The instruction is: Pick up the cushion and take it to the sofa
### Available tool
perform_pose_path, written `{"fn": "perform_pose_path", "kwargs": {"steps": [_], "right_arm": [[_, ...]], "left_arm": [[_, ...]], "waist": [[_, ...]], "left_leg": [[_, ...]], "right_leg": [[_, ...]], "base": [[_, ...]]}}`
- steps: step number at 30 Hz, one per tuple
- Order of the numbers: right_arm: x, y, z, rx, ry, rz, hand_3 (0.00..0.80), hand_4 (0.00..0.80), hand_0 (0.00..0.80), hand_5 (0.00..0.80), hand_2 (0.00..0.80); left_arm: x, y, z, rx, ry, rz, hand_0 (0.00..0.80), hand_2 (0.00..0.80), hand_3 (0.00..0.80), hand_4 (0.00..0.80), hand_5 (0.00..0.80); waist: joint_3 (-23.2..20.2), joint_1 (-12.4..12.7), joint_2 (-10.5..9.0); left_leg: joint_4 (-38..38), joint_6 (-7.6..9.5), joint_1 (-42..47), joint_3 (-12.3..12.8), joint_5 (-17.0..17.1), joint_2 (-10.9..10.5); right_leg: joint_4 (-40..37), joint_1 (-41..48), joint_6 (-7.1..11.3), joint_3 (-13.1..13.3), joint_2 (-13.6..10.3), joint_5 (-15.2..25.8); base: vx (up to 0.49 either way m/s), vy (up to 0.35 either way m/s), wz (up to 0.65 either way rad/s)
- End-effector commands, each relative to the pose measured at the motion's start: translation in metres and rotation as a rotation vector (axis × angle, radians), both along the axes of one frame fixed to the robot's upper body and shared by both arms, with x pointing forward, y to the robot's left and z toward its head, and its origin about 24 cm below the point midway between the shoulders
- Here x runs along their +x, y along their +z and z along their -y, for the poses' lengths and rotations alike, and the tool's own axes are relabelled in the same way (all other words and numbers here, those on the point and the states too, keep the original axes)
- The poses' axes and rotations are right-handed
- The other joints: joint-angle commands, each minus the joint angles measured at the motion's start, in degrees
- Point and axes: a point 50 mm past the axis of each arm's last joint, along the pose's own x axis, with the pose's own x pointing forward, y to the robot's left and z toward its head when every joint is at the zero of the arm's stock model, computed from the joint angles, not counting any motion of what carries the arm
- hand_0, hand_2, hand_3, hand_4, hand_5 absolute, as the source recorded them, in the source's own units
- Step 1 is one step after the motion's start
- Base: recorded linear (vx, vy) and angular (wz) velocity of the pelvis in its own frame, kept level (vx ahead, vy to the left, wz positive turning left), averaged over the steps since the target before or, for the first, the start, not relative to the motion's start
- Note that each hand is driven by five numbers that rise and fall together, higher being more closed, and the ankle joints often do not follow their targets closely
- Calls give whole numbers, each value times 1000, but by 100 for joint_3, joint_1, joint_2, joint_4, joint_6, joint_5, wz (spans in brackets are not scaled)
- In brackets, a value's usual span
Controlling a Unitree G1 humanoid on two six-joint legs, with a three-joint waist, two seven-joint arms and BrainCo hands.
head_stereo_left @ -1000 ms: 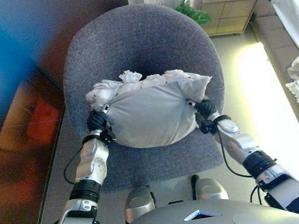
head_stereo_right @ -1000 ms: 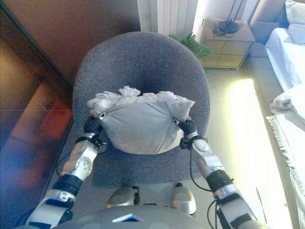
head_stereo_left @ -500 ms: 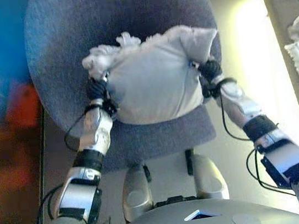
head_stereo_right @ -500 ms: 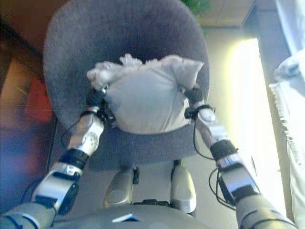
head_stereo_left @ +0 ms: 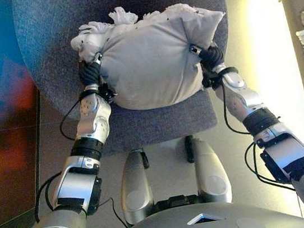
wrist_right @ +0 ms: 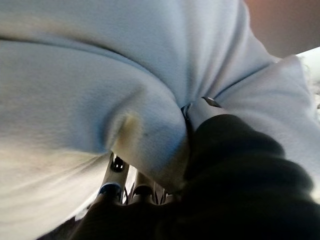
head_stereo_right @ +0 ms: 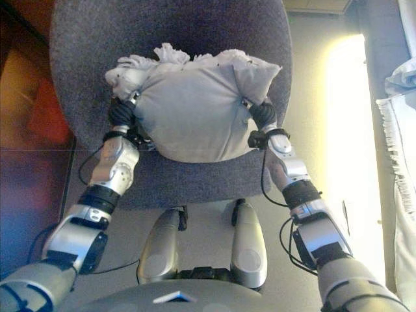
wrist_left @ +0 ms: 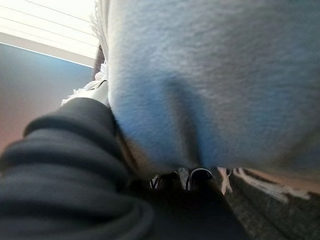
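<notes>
Cushion [head_stereo_left: 148,63] above chair [head_stereo_left: 46,44] seat, long axis crosswise; left hand [head_stereo_left: 91,74] and right hand [head_stereo_left: 211,57] clamp opposite ends, fingers curled under.

One pale cushion [head_stereo_left: 150,57]. One grey chair [head_stereo_left: 159,121] under it. Two robot hands: left hand [head_stereo_left: 91,72], right hand [head_stereo_left: 211,56].

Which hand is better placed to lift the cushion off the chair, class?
Neither alone. The left hand and right hand press opposite sides of the cushion above the grey chair, so lifting probably needs both together.
</notes>
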Motion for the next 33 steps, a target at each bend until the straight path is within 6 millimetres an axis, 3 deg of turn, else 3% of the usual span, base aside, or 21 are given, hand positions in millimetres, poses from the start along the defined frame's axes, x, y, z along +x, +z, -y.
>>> {"fn": "perform_pose_path", "kwargs": {"steps": [1,12,17,18,19,20,25,33], "right_arm": [[21,83,-60,31,207,235,800,800,800,800,800],[47,130,-50,-124,102,213,800,800,800,800,800],[50,136,-46,-120,73,213,800,800,800,800,800],[50,134,-45,-116,62,206,665,665,665,665,665],[50,133,-44,-115,52,199,122,122,122,122,122],[51,131,-43,-113,44,189,0,0,0,0,0],[51,125,-30,-99,-28,174,0,0,0,0,0],[50,113,5,-3,-157,166,0,0,0,0,0]], "left_arm": [[27,75,39,-34,-126,186,800,800,800,800,800],[52,132,31,-26,-102,139,800,800,800,800,800],[52,148,33,-73,-119,197,800,800,800,800,800],[52,148,35,-65,-123,203,800,800,800,800,800],[51,149,37,-58,-124,207,486,486,486,486,486],[51,149,37,-52,-124,208,0,0,0,0,0],[50,150,28,-41,-69,210,0,0,0,0,0],[45,139,-11,10,57,205,0,0,0,0,0]], "waist": [[43,-17,72],[81,-63,85],[109,-38,84],[118,-36,82],[125,-31,77],[131,-27,74],[132,-34,53],[-33,-7,35]], "left_leg": [[518,-177,19,-245,-185,-75],[559,-238,-46,-255,-210,-59],[550,-249,-34,-262,-228,-73],[542,-250,-22,-267,-228,-72],[540,-251,-15,-269,-228,-70],[531,-251,-5,-268,-226,-66],[438,-256,126,-251,-211,-52],[14,-271,458,-223,-45,-14]], "right_leg": [[-937,453,76,80,-179,750],[-927,370,57,63,-226,720],[-945,383,66,44,-255,710],[-954,396,67,37,-255,713],[-960,408,69,34,-254,714],[-963,418,69,32,-253,712],[-1036,539,83,17,-267,705],[-1428,882,121,-22,-240,795]], "base": [[-35,35,-8],[41,2,1],[34,-13,4],[30,-24,5],[29,-23,4],[29,-19,4],[43,-7,3],[56,-6,3]]}}
